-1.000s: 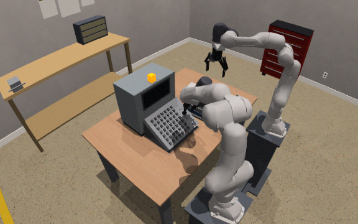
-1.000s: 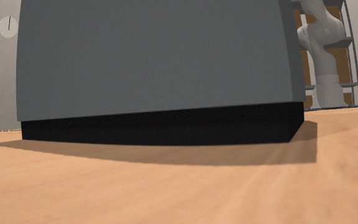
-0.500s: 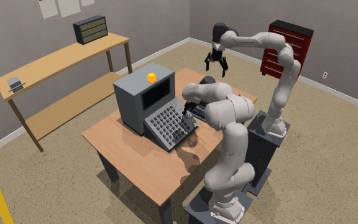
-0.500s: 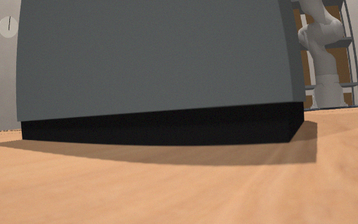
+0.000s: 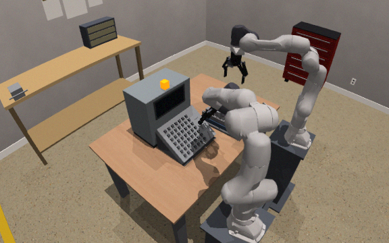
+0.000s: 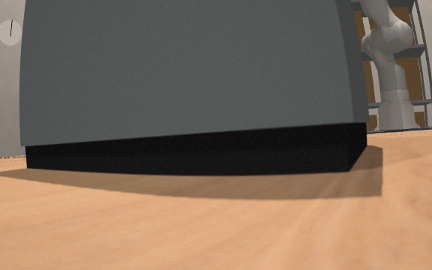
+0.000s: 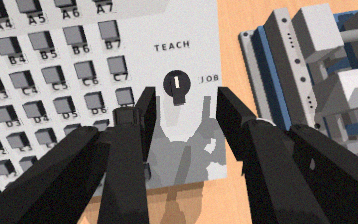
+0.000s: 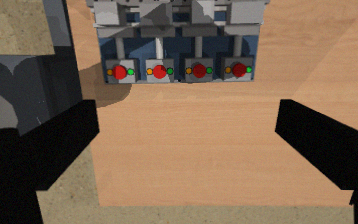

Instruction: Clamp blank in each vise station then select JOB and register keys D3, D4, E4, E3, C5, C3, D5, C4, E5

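The selector (image 7: 176, 84) is a black knob on the key panel; its white mark points up towards TEACH, not JOB. My left gripper (image 7: 186, 102) (image 5: 200, 121) is partly open and empty, its fingertips spread either side of the selector's lower part in the left wrist view. The keys (image 7: 54, 73) (image 5: 185, 131) are grey, with names below them. The amber lamp (image 5: 165, 84) glows on the cabinet (image 5: 138, 113). My right gripper (image 8: 187, 115) (image 5: 234, 79) is wide open and empty, high above the table. Four red valve knobs (image 8: 159, 72) show beyond it. Whether blanks sit in the jaws is unclear.
The vise fixture (image 7: 275, 80) stands right of the key panel in the left wrist view; the left arm partly covers it in the top view. A dark screen (image 5: 170, 101) is above the keys. The exterior view shows mainly the cabinet's back (image 6: 186, 75).
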`<state>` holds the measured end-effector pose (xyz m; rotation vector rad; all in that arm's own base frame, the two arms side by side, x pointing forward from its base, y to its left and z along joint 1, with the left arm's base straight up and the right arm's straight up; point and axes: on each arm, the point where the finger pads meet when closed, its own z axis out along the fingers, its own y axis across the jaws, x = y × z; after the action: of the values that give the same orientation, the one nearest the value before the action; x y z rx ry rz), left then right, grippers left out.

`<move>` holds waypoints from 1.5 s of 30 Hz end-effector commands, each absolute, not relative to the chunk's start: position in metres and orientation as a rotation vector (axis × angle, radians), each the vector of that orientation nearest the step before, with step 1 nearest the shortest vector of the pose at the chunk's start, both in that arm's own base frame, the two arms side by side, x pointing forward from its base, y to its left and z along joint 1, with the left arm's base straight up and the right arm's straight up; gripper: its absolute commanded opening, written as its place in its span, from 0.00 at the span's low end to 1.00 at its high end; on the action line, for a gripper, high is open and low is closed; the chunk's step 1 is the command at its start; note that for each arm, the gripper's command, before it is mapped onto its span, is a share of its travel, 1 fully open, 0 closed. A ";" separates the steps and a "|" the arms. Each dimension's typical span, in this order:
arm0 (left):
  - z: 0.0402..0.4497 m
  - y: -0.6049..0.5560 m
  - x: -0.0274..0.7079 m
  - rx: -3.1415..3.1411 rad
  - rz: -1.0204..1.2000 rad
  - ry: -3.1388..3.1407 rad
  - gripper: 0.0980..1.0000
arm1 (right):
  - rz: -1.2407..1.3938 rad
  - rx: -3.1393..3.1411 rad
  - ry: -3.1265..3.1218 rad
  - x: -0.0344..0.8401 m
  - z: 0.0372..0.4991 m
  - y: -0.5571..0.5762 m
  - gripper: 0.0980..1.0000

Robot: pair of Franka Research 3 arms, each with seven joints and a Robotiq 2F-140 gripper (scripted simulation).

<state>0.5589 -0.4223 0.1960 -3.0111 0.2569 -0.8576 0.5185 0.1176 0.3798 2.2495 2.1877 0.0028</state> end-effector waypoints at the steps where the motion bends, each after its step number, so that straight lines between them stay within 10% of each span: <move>1: 0.194 -0.418 0.560 -3.015 -0.906 0.035 0.33 | 0.003 2.250 2.188 0.518 0.380 0.118 1.00; 45: 0.166 -0.419 0.579 -3.015 -0.906 0.035 0.33 | 0.003 2.250 2.188 0.518 0.380 0.118 1.00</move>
<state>0.5769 -0.4177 0.1686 -3.0131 0.0416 -0.9006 0.5185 0.1176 0.3798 2.2495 2.1877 0.0028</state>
